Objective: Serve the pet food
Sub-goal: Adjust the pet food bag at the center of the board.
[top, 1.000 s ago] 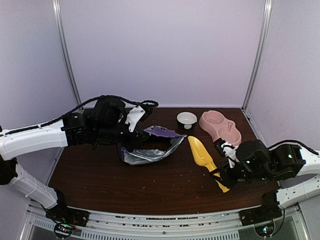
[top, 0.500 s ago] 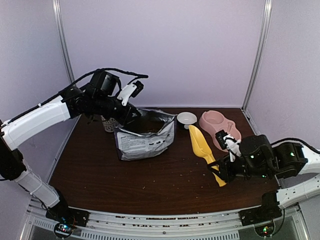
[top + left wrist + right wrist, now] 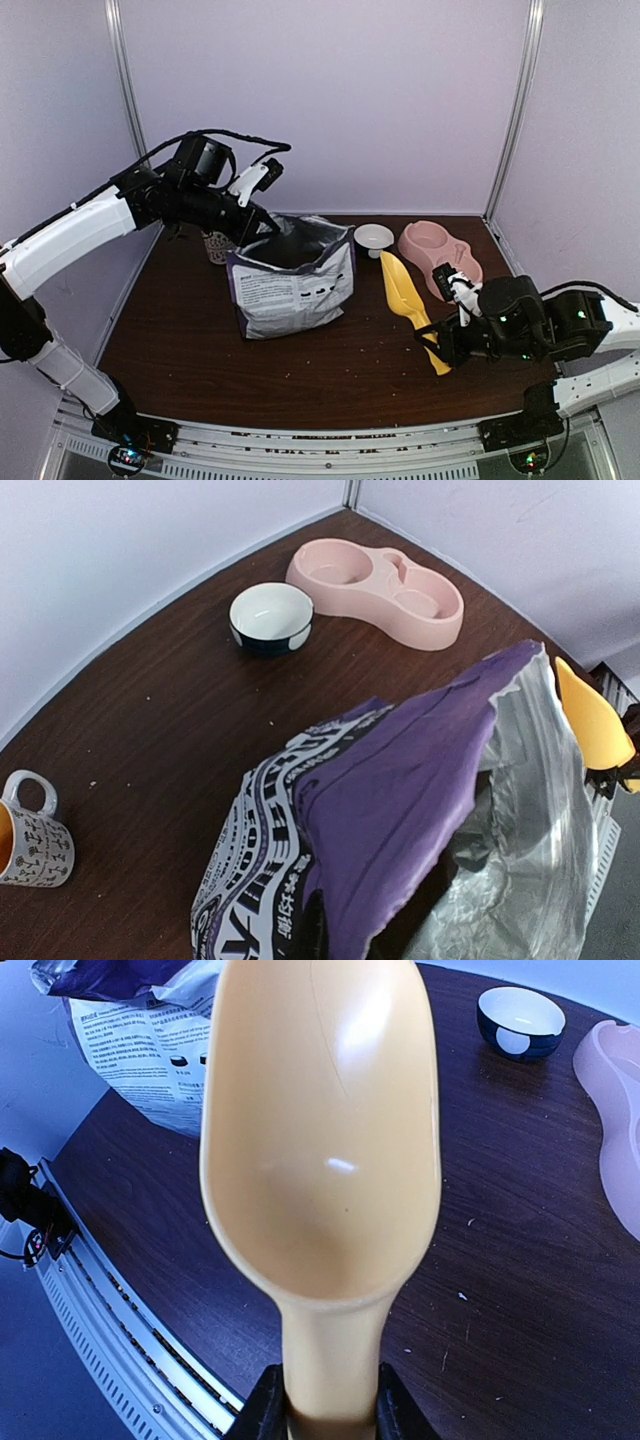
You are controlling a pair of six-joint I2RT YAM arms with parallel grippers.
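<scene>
Yellow scoop point(image 3: 320, 1130), gripped at the end of its handle by the right fingers point(image 3: 262, 1408), which are closed narrowly on either side of it. From that grip the scoop's long axis runs away from the wrist, hollow face up and empty, its rounded tip aimed toward the back-left of the desk point(image 3: 200, 350).

Beyond the tip and to its left stands the bag point(image 3: 290, 290), upright, printed face toward the arms, torn mouth opening upward. The left fingers point(image 3: 255, 224) are fully closed and pinch the bag's rear top edge. Purple and silver foil hides the pinch itself in the left-wrist view.

The pet food is not visible as such. The bag's interior reads only as dark shadow, so the kibble is judged to lie inside, below the rim. A few pale specks on the desk cannot be identified.

Key relation: the bag mouth lies left of the scoop tip and appears higher, near but apart. The scoop would therefore need to rise, travel leftward and tip nose-down to enter. The right arm carries; the left steadies.

The pink double bowl point(image 3: 440, 255) sits just behind the right wrist, on the side away from the bag. A small dark bowl point(image 3: 373, 238) stands between the two at the rear.
</scene>
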